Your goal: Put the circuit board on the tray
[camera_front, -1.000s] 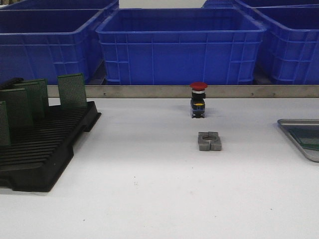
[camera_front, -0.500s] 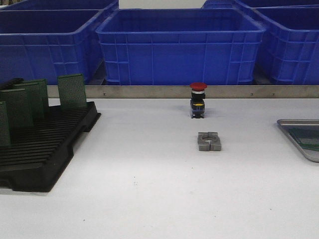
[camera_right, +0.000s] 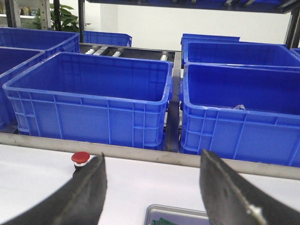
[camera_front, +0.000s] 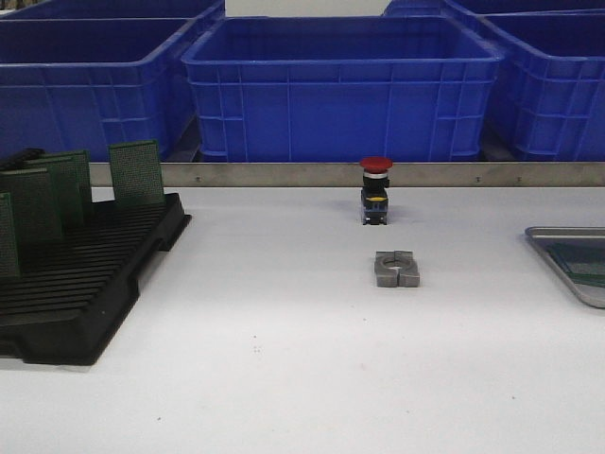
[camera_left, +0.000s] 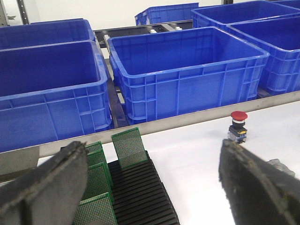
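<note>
**Boards in the rack, one on the tray, both grippers wide and empty**

The table (camera_front: 284, 378) is a smooth, matte white sheet, edged at the back by a brushed metal rail (camera_front: 284, 174). Behind it stand deep blue plastic crates (camera_front: 340, 90) with ribbed walls and rolled rims. At the left sits a black slotted plastic rack (camera_front: 80, 288), its floor cut into fine parallel grooves; several green perforated circuit boards (camera_front: 136, 173) stand upright in its slots, thin and rectangular, their faces dotted with a fine grid of holes. Near the middle, by the rail, stands an emergency-stop button (camera_front: 375, 189) with a red mushroom cap on a black body with a yellow band. Just in front of it lies a small grey metal clamp block (camera_front: 396, 269) with a round bore.

At the right edge lies the tray (camera_front: 544, 234), flat grey metal with a rounded corner and raised rim, partly cut off by the frame; a green board (camera_front: 581, 260) lies flat inside it.

The left gripper (camera_left: 154, 187) is spread wide with nothing between its dark, worn fingers (camera_left: 47, 187); the rack's boards lie just beyond and between them. The right gripper (camera_right: 152, 197) is also wide and empty, and the tray (camera_right: 176, 213) shows between its fingers, near them.
</note>
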